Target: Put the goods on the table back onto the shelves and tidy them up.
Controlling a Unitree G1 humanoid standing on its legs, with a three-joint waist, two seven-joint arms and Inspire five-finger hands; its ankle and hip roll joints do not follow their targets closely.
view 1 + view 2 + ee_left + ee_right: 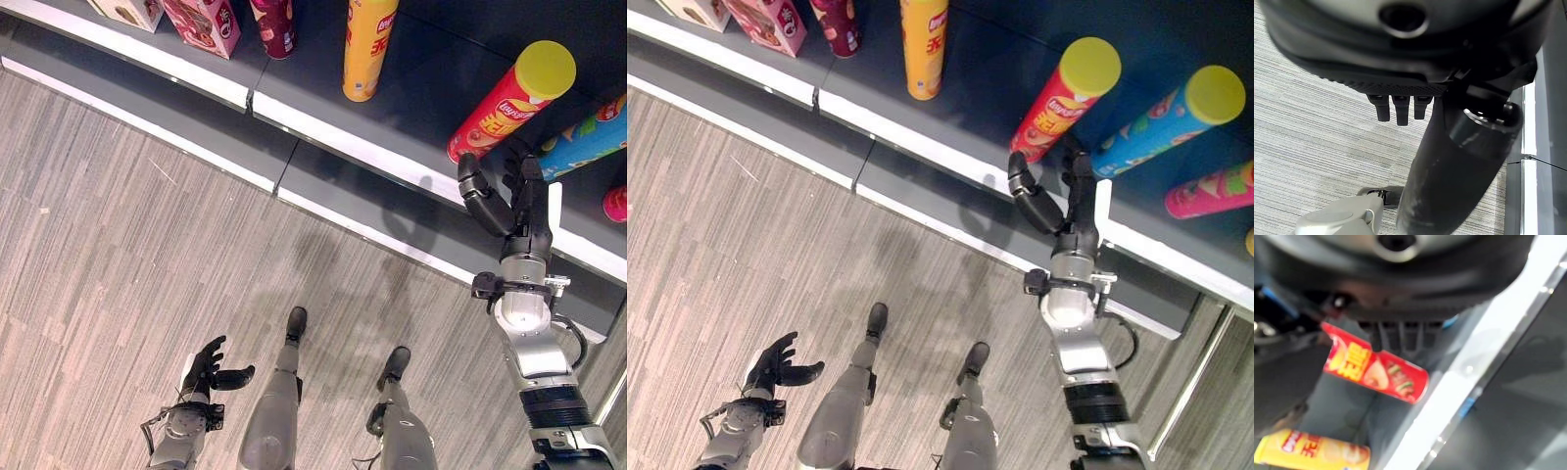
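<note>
The right robot hand [1058,201] is raised to the front edge of the dark shelf [950,88], directly below the base of a red canister with a yellow lid [1066,96] that stands on the shelf. Its thumb and fingers are spread apart and extended toward the canister; the head views show them just beside its lower end, and no finger is seen closed round it, so the hand is open and holding nothing. The right wrist view shows the same red canister [1376,372] lying past the fingers, with a yellow canister [1312,450] further along the shelf. Just beside the red canister on the shelf stands a blue canister with a yellow lid [1176,119], and beyond that a pink canister [1210,189]. Further along the shelf to the left stand a yellow canister [923,49], a dark red canister [836,26] and a pink carton [766,23]. A white strip [901,137] runs along the shelf's front edge. The left robot hand [211,370] hangs low over the grey wood-pattern floor [118,245], well apart from the shelf, its fingers loosely relaxed and empty; the left wrist view shows its fingers [1397,108] straight with only floor beyond them.
</note>
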